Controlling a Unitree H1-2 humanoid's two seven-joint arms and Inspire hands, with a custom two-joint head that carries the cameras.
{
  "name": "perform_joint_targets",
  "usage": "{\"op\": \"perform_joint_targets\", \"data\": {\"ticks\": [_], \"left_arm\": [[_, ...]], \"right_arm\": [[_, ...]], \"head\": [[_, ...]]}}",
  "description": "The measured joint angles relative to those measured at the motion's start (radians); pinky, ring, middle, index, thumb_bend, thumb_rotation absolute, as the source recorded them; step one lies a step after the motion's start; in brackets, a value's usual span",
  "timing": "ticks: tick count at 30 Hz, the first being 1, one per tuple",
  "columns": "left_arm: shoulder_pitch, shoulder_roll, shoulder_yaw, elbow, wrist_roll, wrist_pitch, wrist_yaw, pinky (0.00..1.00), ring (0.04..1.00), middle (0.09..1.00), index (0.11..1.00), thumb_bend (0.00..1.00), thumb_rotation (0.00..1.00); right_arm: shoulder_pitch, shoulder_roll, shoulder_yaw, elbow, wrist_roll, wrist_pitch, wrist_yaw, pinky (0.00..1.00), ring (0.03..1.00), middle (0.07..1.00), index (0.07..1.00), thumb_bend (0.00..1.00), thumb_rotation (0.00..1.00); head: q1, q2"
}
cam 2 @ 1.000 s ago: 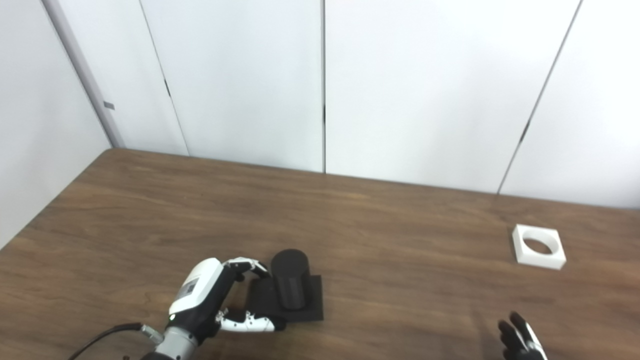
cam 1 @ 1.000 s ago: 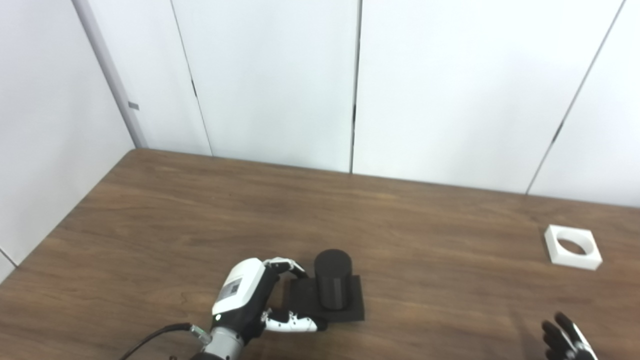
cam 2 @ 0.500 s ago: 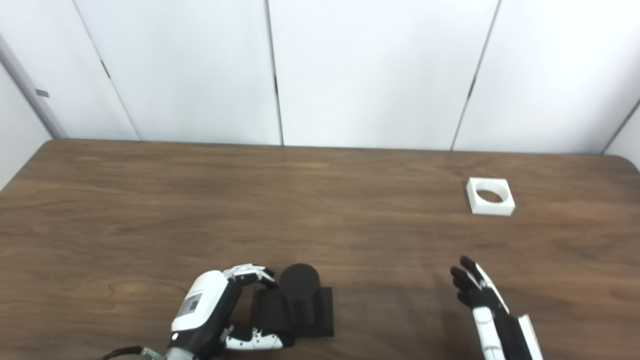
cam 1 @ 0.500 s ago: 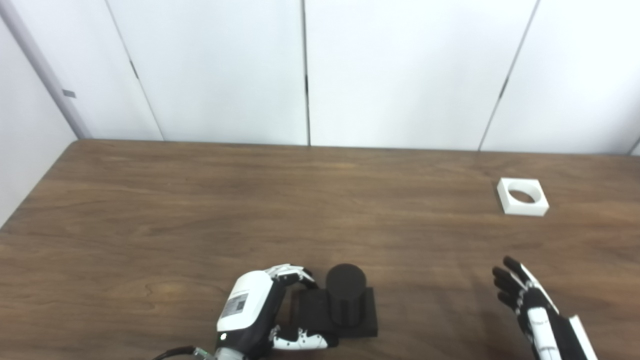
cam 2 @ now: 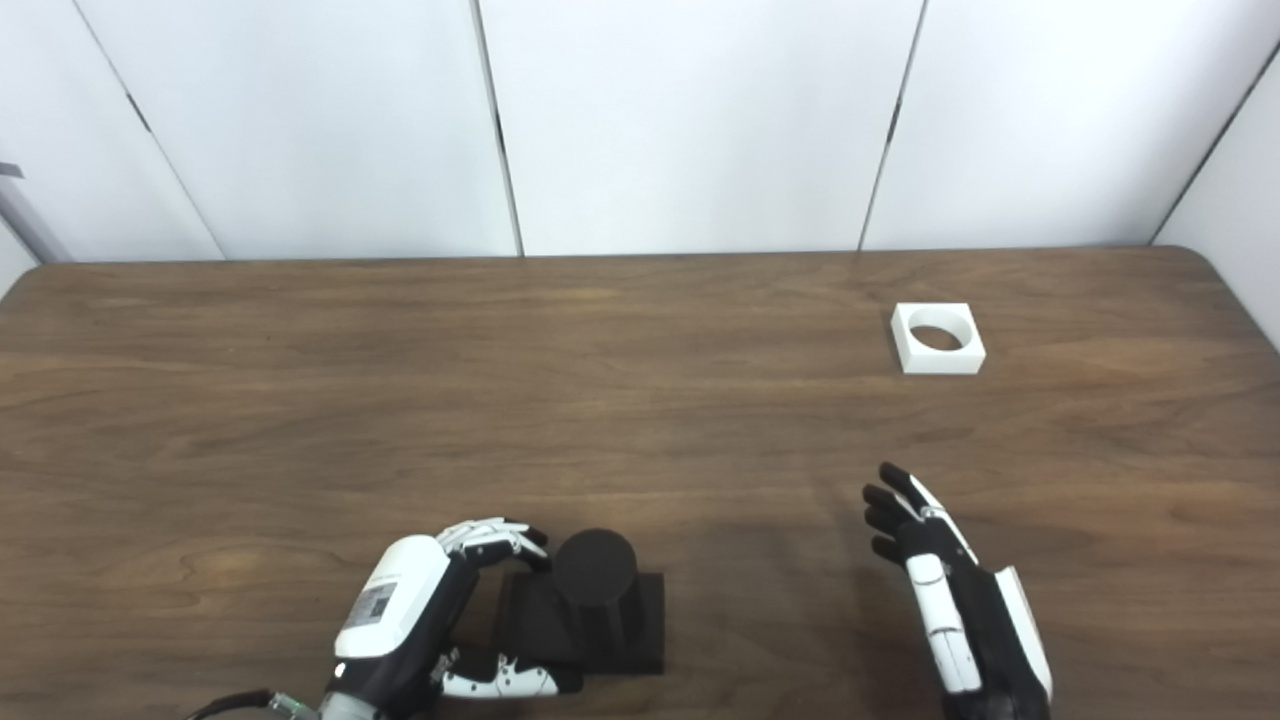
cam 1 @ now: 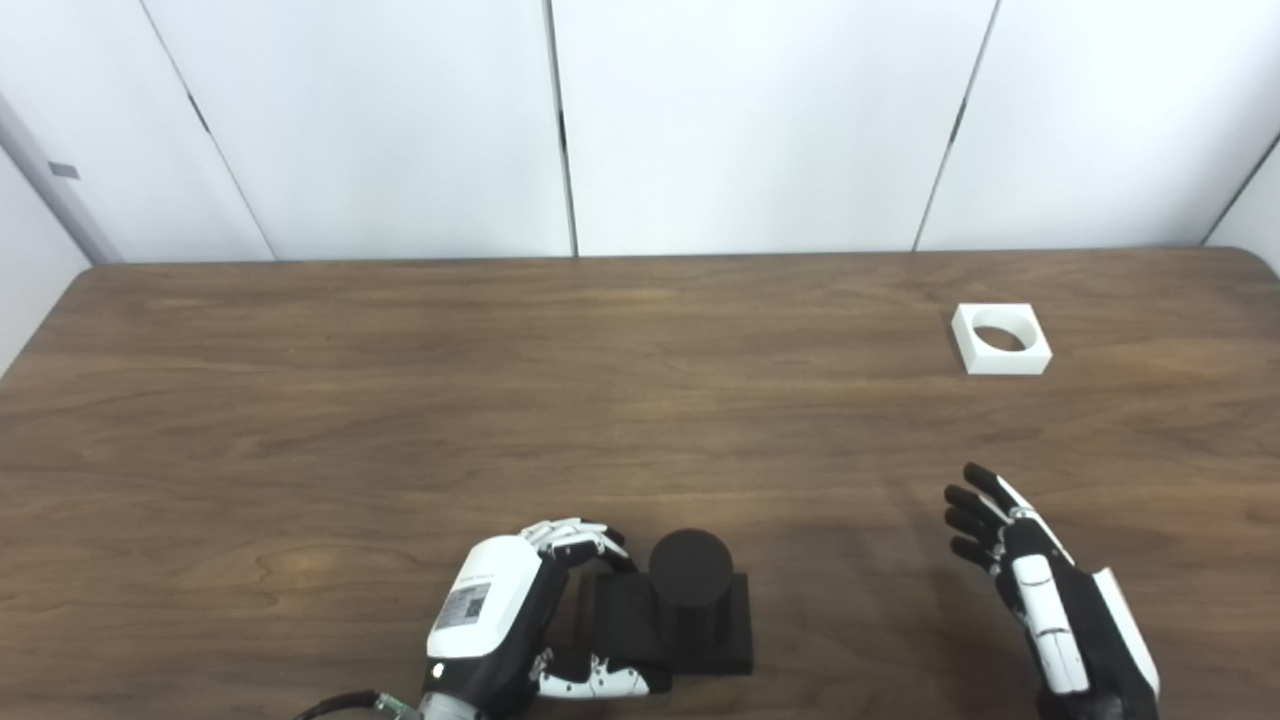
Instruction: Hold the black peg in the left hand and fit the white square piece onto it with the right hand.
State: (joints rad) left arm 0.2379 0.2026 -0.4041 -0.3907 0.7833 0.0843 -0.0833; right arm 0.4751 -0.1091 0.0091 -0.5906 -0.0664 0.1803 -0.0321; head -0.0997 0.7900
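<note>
Brown wood grain covers the desk (cam 1: 400, 400), which runs back to a wall of white panels (cam 1: 750, 120). Near the front edge, left of centre, the black peg (cam 1: 690, 590) stands upright on its square black base (cam 1: 730, 640), resting on the desk. The left hand (cam 1: 510, 620) sits just beside that base on its left, its fingers (cam 1: 575, 535) curled over the far left corner and its thumb (cam 1: 600, 682) lying along the near left edge, so the hand wraps the base's left side; whether it grips firmly cannot be told. The white square piece (cam 1: 1001, 339), with a round hole through its middle, lies flat toward the far right of the desk, well apart from the peg. The right hand (cam 1: 1040, 590) is above the desk at the near right, between the front edge and the white piece, its fingers (cam 1: 975, 500) stretched out, apart and pointing away toward the wall, holding nothing.
</note>
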Motion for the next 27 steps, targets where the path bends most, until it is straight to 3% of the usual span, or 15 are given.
{"op": "perform_joint_targets", "data": {"ticks": [12, 15, 16, 21, 26, 27], "left_arm": [[0.003, 0.01, -0.002, 0.0, 0.066, -0.017, -0.042, 0.91, 0.854, 0.774, 0.486, 0.52, 0.05], [0.003, 0.01, -0.001, 0.0, 0.07, -0.018, -0.049, 0.91, 0.855, 0.775, 0.486, 0.52, 0.05], [0.003, 0.01, 0.0, 0.0, 0.07, -0.019, -0.049, 0.91, 0.855, 0.775, 0.486, 0.52, 0.05], [-0.002, 0.01, 0.002, 0.005, 0.071, -0.021, -0.051, 0.91, 0.853, 0.774, 0.486, 0.52, 0.05], [-0.002, 0.01, 0.007, 0.012, 0.07, -0.037, -0.049, 0.9, 0.851, 0.771, 0.486, 0.52, 0.04], [-0.003, 0.01, 0.009, 0.013, 0.069, -0.042, -0.049, 0.89, 0.847, 0.769, 0.486, 0.52, 0.04]], "right_arm": [[-0.001, 0.0, -0.001, -0.001, 0.004, 0.005, -0.001, 0.85, 0.869, 0.858, 0.881, 0.47, 1.0], [-0.003, -0.001, -0.006, -0.01, 0.008, 0.011, 0.0, 0.89, 0.892, 0.867, 0.89, 0.46, 0.98], [-0.006, -0.003, -0.008, -0.024, 0.001, 0.025, 0.002, 0.93, 0.901, 0.876, 0.892, 0.46, 0.95], [-0.084, -0.06, -0.032, -0.108, -0.106, 0.144, 0.037, 0.86, 0.884, 0.892, 0.881, 0.52, 0.71], [-0.224, -0.186, -0.058, -0.142, -0.219, 0.261, 0.113, 0.79, 0.861, 0.889, 0.874, 0.58, 0.38], [-0.257, -0.208, -0.064, -0.142, -0.248, 0.279, 0.129, 0.83, 0.884, 0.9, 0.873, 0.62, 0.35]], "head": [[-0.02, 0.008], [-0.028, 0.008], [-0.028, 0.008], [-0.084, -0.006], [-0.127, -0.014], [-0.136, -0.017]]}}
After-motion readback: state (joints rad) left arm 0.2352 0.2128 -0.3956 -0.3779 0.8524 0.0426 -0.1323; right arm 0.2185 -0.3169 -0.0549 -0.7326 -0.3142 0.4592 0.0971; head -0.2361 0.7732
